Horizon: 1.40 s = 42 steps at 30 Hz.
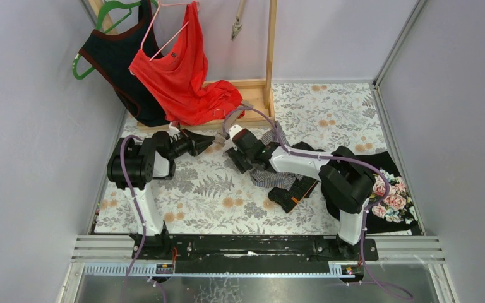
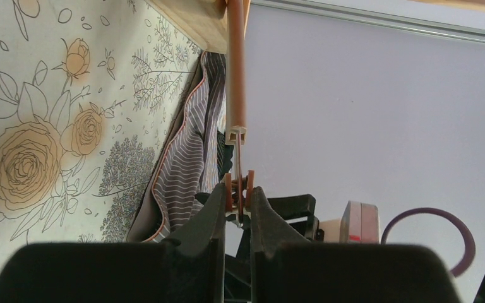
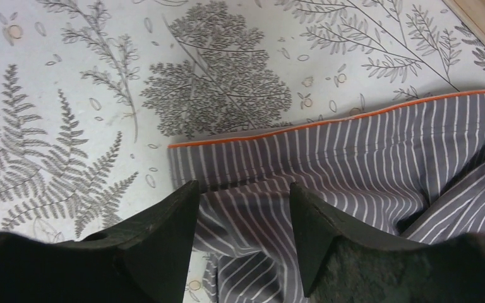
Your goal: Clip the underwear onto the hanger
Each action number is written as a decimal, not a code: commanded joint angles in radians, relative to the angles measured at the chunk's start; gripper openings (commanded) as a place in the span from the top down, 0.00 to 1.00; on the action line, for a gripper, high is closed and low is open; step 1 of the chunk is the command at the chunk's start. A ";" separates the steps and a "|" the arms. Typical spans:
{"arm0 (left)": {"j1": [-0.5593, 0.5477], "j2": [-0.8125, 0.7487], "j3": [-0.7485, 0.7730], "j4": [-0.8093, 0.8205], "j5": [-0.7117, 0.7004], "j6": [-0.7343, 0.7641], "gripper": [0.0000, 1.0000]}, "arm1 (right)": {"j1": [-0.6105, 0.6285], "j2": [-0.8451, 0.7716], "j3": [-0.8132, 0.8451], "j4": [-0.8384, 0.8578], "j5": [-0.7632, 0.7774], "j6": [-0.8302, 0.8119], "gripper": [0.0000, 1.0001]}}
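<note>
The underwear (image 3: pixel 353 145) is grey with white stripes and an orange-edged waistband, lying crumpled on the floral cloth. My right gripper (image 3: pixel 243 186) is open just above it, one finger on each side of a fold, gripping nothing. From above, the underwear (image 1: pixel 271 178) lies under the right arm, whose gripper (image 1: pixel 235 137) points left. The hanger (image 2: pixel 237 76) is a brown bar ending in a clip (image 2: pixel 251 180). My left gripper (image 2: pixel 238 189) is shut on that clip, squeezing its tabs. The underwear (image 2: pixel 183 170) lies in folds just left of the clip. The left gripper (image 1: pixel 199 142) faces the right one.
A wooden rack (image 1: pixel 269 57) stands at the back with a red top (image 1: pixel 180 76) and a dark tank top (image 1: pixel 117 57) hung on it. A folded black garment (image 1: pixel 293 192) and a black floral garment (image 1: pixel 391 196) lie right of the underwear. Walls close in on both sides.
</note>
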 commanded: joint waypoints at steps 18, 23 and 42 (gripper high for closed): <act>0.012 0.004 -0.014 0.053 0.013 -0.002 1.00 | -0.207 0.103 -0.068 0.084 -0.018 0.073 0.26; 0.010 0.001 -0.012 0.054 0.009 -0.005 1.00 | -0.253 0.111 -0.075 0.168 -0.053 0.068 0.26; 0.012 -0.031 -0.023 0.035 -0.015 -0.001 1.00 | -0.113 -0.103 0.032 0.123 0.005 -0.129 0.27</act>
